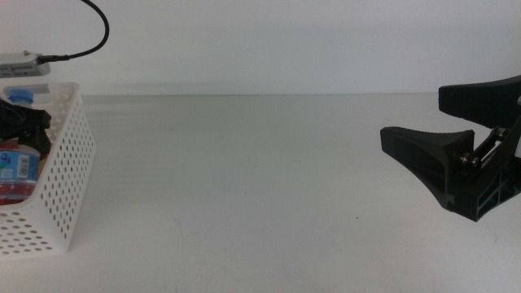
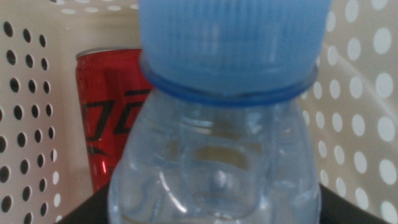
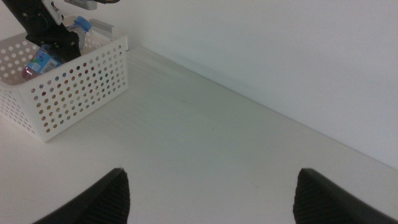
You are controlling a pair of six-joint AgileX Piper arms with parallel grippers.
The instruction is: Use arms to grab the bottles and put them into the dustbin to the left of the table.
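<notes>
Holding the water bottle [image 2: 217,149] inside the dustbin [image 1: 69,163], the left end effector [image 1: 24,122] reaches in at the desk's [image 1: 244,179] left edge.

Its dark jaws sit clamped on the clear bottle below the blue cap [image 2: 233,43], which fills the left wrist view. Just behind the bottle stands the red soda can [image 2: 109,118], upright against the perforated white wall; whether bottle and can touch cannot be told. The left arm's grey wrist camera with a black cable [image 1: 89,32] is held above the bin. Well apart on the right, the right end effector [image 1: 456,163] hovers with its jaws spread wide over bare desk.
</notes>
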